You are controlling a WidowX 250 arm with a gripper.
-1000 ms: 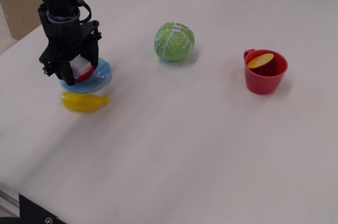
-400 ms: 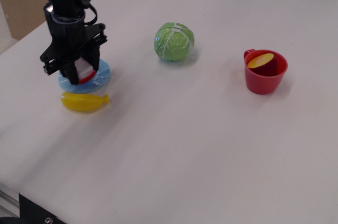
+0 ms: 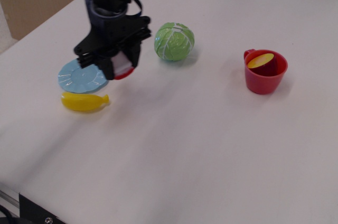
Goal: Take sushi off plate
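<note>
My black gripper [image 3: 119, 67] is shut on the sushi [image 3: 123, 67], a small white block with a red strip at its lower end. It holds the sushi in the air, just right of the plate. The light-blue plate [image 3: 79, 76] with its ridged rim lies flat on the white table at the left, with nothing on it. The gripper's body covers the plate's upper right edge.
A yellow banana-like toy [image 3: 83, 101] lies just in front of the plate. A green cabbage toy [image 3: 174, 41] sits right of the gripper. A red cup [image 3: 265, 71] with a yellow piece inside stands at the right. The table's near edge [image 3: 31, 203] runs bottom left.
The gripper has lifted the sushi off the plate and carried it to the right. The plate now lies bare.
</note>
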